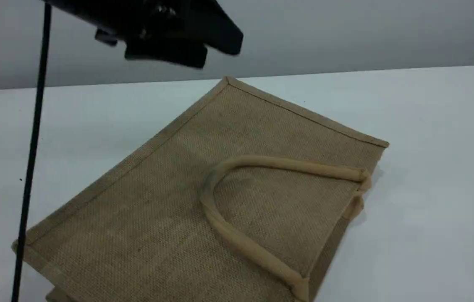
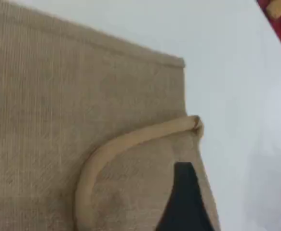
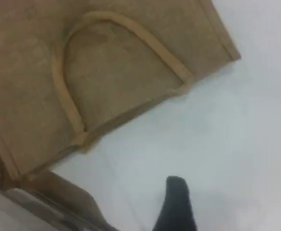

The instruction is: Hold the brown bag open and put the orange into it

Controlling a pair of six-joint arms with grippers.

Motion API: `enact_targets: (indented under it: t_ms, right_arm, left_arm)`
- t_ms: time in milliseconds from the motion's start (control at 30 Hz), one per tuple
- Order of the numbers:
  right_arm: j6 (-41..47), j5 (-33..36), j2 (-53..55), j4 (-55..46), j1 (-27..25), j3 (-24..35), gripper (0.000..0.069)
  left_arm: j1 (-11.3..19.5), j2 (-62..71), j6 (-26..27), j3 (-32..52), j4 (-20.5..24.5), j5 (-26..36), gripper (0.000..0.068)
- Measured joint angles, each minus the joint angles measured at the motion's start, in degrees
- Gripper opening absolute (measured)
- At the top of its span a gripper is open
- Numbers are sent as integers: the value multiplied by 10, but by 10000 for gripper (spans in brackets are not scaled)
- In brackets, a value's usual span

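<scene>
Tan jute brown bag (image 1: 144,209) lying flat, beige handle (image 1: 237,239) apparently folded over

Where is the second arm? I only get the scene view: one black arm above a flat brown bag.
Observer: The right gripper is over bare table, just off the brown bag's mouth edge.
Operator: Why can't I see the orange?
Observer: No view shows it. The left wrist view only catches a red thing with beige lumps in its top right corner.
Operator: What's the black arm pointing at?
Observer: The left gripper is over the bag, beside the near end of the handle.
</scene>
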Motion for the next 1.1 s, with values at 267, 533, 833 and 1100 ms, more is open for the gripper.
enact_targets:
  t_ms: [267, 533, 833, 1100]
  right_arm:
    - [0, 39, -111, 0, 0, 19, 489]
    - [-1, 18, -268, 0, 0, 164, 489]
    - [-1, -33, -474, 0, 0, 268, 489]
    - [2, -33, -517, 17, 1, 268, 489]
  left_arm:
    - [0, -84, -56, 0, 123, 73, 481]
    - [0, -218, -156, 0, 208, 155, 481]
    - [0, -396, -282, 0, 317, 217, 481]
    - [0, -561, -417, 0, 454, 301, 481]
